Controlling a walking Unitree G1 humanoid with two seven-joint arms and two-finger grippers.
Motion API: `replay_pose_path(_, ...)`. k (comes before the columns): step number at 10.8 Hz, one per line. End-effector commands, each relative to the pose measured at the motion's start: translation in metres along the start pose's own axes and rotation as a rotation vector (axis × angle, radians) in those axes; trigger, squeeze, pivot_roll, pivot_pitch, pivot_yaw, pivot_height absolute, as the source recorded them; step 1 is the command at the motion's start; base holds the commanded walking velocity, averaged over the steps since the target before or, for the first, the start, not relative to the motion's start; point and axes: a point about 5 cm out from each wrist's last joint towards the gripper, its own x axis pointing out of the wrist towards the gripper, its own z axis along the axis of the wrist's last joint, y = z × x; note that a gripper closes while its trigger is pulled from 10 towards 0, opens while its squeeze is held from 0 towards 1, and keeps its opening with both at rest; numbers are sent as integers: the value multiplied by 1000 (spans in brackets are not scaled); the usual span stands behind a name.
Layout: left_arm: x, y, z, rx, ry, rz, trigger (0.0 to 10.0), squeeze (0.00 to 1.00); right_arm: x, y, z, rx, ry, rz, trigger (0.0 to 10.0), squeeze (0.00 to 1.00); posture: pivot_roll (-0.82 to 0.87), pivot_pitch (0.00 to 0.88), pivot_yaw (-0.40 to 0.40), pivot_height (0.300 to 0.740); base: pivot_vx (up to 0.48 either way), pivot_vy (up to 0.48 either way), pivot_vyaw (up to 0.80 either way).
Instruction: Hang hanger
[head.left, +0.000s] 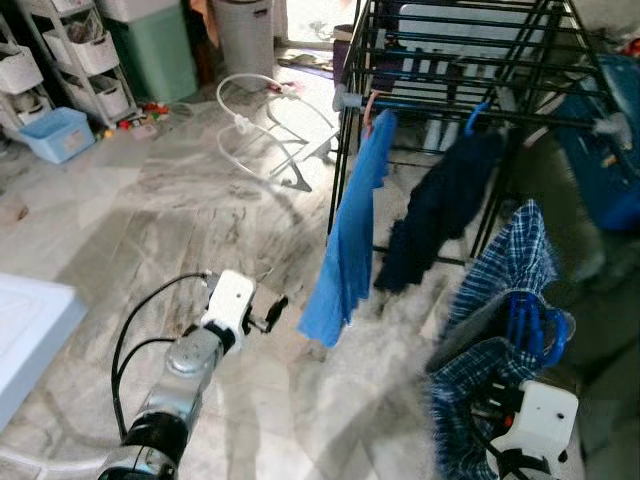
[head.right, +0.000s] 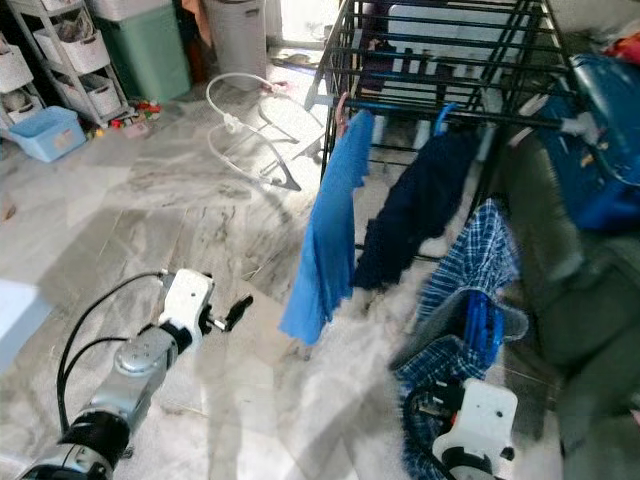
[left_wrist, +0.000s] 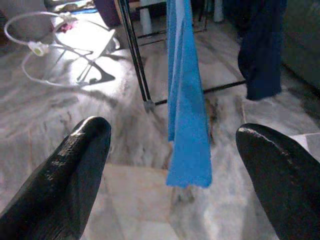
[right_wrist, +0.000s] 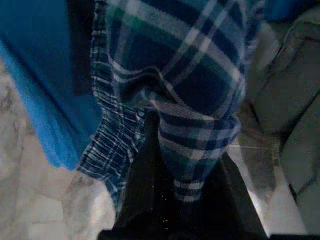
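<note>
Grey marble-patterned floor tiles spread through the room, streaked with darker veins. My landmark is the black metal drying rack, which stands ahead of me. From its front rail hang a bright blue cloth and, just beside that, a dark navy garment on a blue hook. Beyond the rack's left corner a white wire frame lies on the tiles. Well to the left of the rack stand a green bin, white shelves with baskets and a pale blue tub. To the right of the rack are a blue bag and a grey-green sofa.

My left gripper reaches forward low over the tiles, short of the rack and aimed at the blue cloth's lower end. Its black fingers are spread wide apart with nothing between them.

My right gripper is raised below the rack's right end, with its jaws clamped on the cloth of a blue plaid shirt that has a blue hanger in it. The shirt is draped over the hanger and bunched around my fingers, hanging apart from the rack's rails, near the navy garment.
</note>
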Motion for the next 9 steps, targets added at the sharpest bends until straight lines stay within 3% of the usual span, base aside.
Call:
replay_pose_path(1,7,-10,10,5,-26,-43,10000,0,-1,-10,-2,-7,4,-34,0,0,-30,31,11,740,480,0,0)
replay_pose_path(3,7,-13,12,4,-30,-53,10000,0,1,-10,-2,-2,5,-45,6784,0,-29,29,8,740,480,0,0)
replay_pose_path(5,6,-15,13,2,-25,-52,10000,0,2,-9,-1,-3,1,-33,4902,0,-28,31,3,740,480,0,0)
replay_pose_path(6,6,-15,12,-1,-20,-50,10000,0,2,-8,-2,-3,9,-21,10000,0,-28,34,1,740,480,0,0)
replay_pose_path(9,5,-15,12,-2,-14,-49,10000,0,2,-4,-6,-7,38,1,10000,0,-27,35,3,740,480,0,0)
